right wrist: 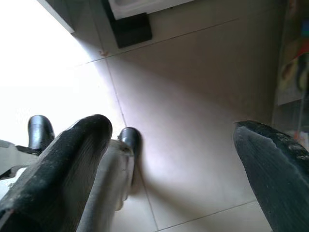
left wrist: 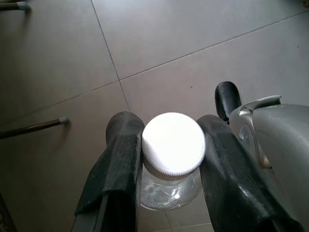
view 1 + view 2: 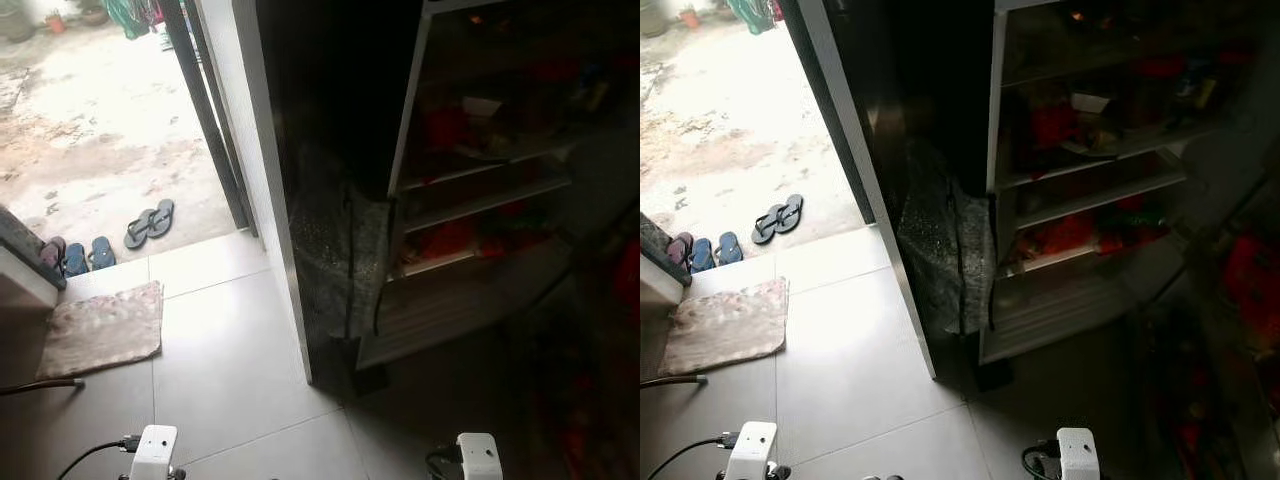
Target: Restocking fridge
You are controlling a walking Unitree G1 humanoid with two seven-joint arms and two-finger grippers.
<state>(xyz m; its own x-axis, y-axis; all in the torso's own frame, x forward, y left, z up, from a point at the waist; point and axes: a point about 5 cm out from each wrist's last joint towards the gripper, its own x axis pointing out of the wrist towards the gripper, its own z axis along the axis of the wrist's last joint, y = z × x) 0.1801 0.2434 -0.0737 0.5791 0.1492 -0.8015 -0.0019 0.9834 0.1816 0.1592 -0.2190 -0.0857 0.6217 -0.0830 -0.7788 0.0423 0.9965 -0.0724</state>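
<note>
A clear bottle with a white screw cap [image 2: 174, 145] sits between the two black fingers of my left gripper [image 2: 169, 124], which is shut on its neck, low over the grey floor tiles. My right gripper [image 1: 171, 126] hangs open above the tiles with nothing between its fingers. The fridge [image 3: 480, 200] stands open ahead on the right, dark inside. Its shelves [image 3: 1095, 190] hold red packets and other items too dim to name. The white wrist pieces of my left arm [image 3: 153, 450] and right arm [image 3: 478, 455] show at the bottom edge.
A doorway on the left opens onto a sunlit yard [image 3: 90, 120], with sandals [image 3: 148, 221] at the threshold and a doormat [image 3: 105, 328] inside. A dark speckled panel [image 3: 335, 260] stands beside the fridge. Thin metal legs [image 2: 34, 128] lie near my left side. Red items [image 3: 1250, 270] crowd the far right.
</note>
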